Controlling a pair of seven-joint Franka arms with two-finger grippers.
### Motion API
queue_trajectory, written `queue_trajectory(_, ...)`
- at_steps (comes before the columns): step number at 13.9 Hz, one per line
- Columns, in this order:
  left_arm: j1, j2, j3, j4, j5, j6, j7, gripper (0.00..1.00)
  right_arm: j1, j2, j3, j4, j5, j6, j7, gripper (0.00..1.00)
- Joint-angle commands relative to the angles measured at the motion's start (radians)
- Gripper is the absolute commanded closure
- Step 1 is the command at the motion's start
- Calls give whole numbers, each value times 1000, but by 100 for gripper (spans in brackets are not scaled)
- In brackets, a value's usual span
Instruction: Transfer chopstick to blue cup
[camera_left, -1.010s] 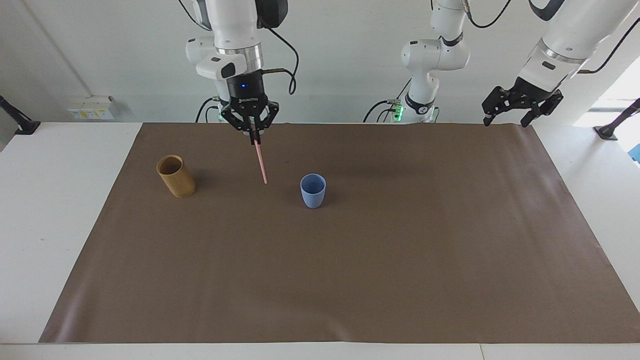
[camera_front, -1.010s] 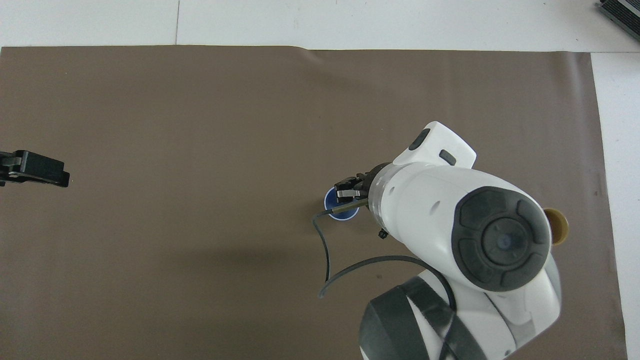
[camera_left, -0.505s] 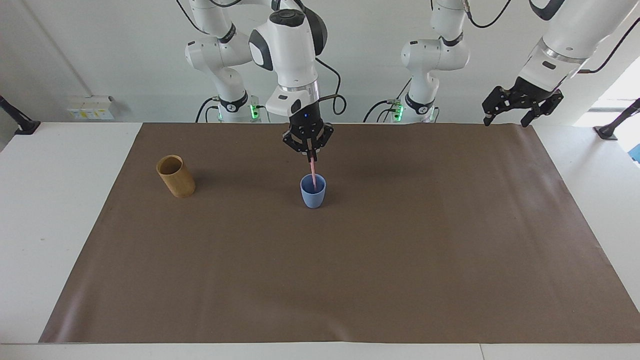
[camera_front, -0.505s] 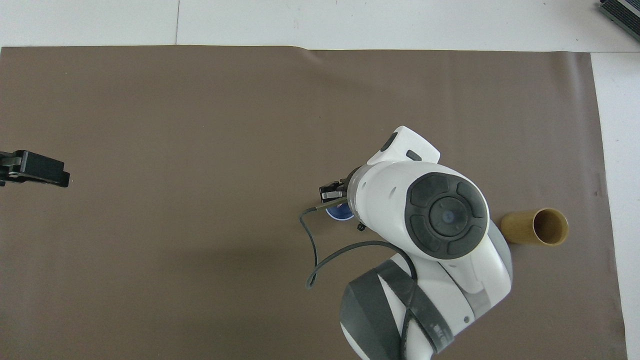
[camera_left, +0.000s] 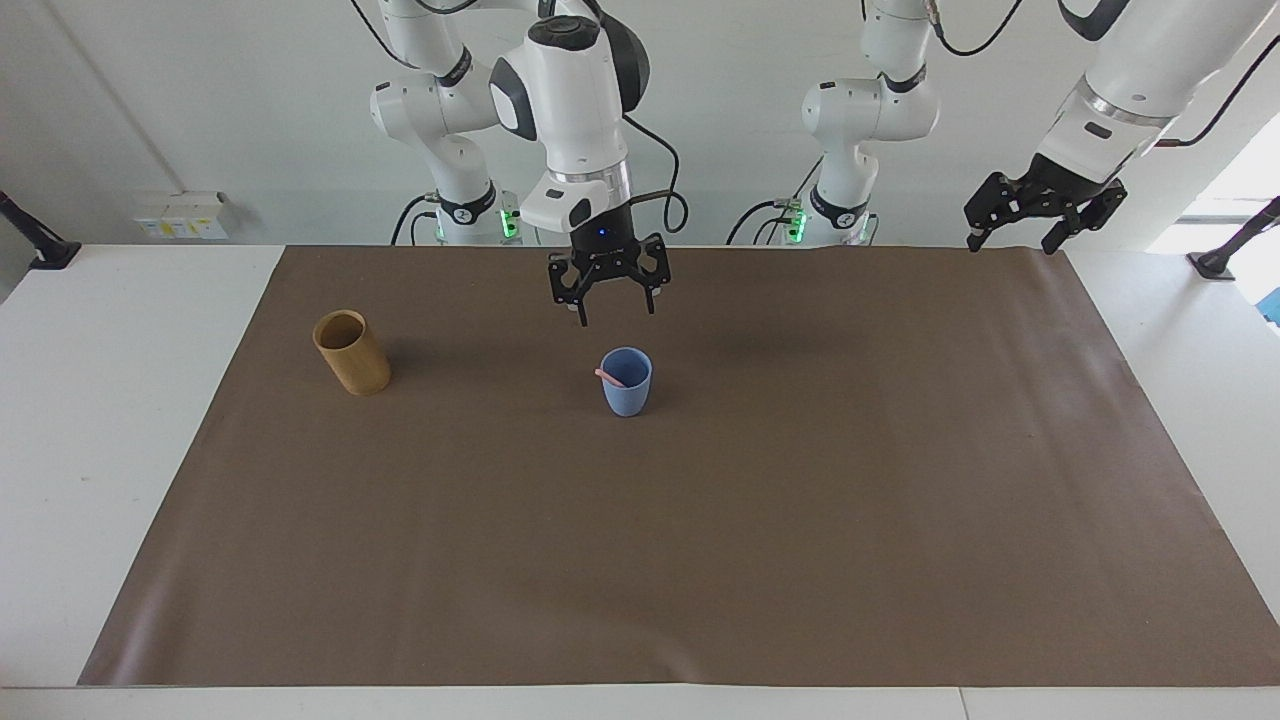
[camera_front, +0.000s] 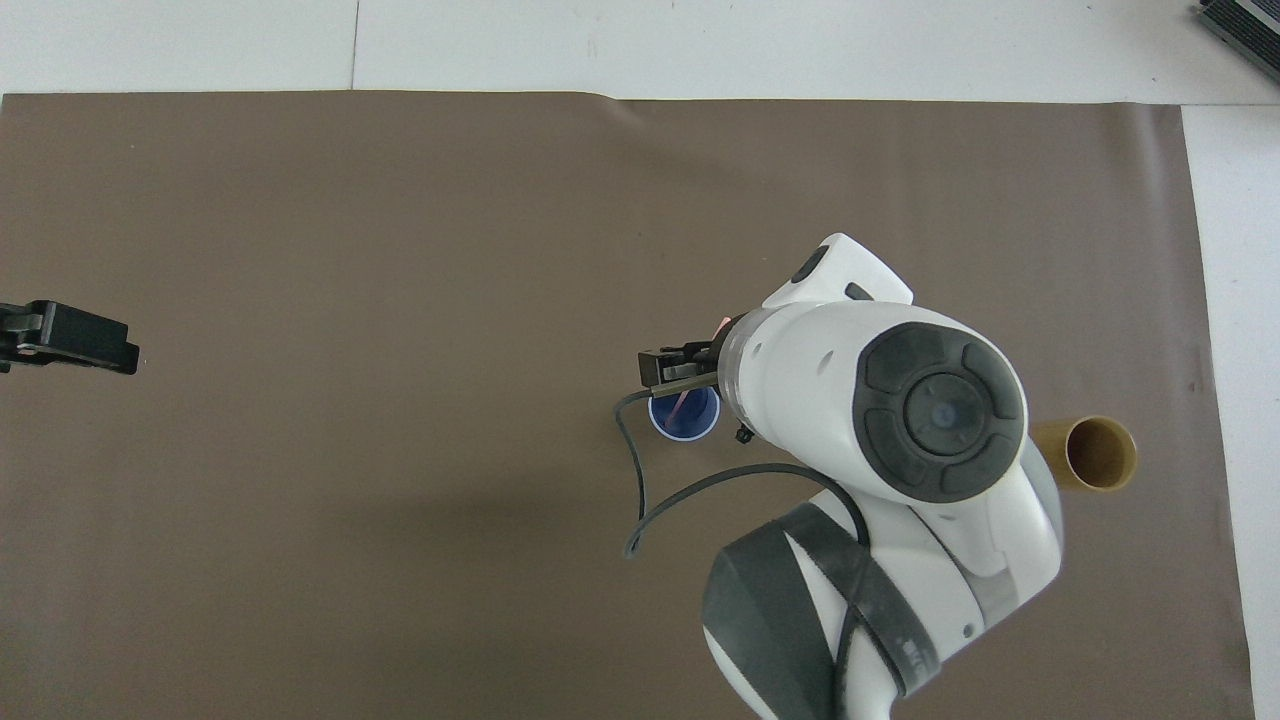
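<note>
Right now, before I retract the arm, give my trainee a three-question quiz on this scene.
1. True or false: the chopstick rests in the blue cup, leaning on its rim.
2. Which is the right gripper over? A) the tan cup B) the blue cup C) bare brown mat
3. Fill in: the left gripper waits over the middle of the mat's side edge at the ____ arm's end of the table.

Key: 1 true; 2 B, open and holding nothing; 3 left.

Right tool (camera_left: 610, 308) hangs raised, fingers spread; left tool (camera_left: 1012, 240) waits, spread.
</note>
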Motion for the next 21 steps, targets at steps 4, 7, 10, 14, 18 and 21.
queue_trajectory(4,17,-17,-8,-7,-5,-12,5,0,-191,-38,2,164,1,-283,21,0)
queue_trajectory(7,17,-17,-8,-7,-5,-12,3,0,-262,-70,1,171,1,-367,18,0)
queue_trajectory(10,17,-17,-8,-7,-5,-12,5,0,-266,-78,-19,197,3,-467,7,0)
queue_trajectory(14,17,-17,-8,-7,-5,-12,5,0,-253,-75,-125,260,4,-626,-147,0)
queue_trajectory(18,17,-17,-8,-7,-5,-12,5,0,-252,-79,-162,263,20,-643,-220,0)
queue_trajectory(21,17,-17,-8,-7,-5,-12,5,0,-238,-78,-170,264,6,-645,-220,0)
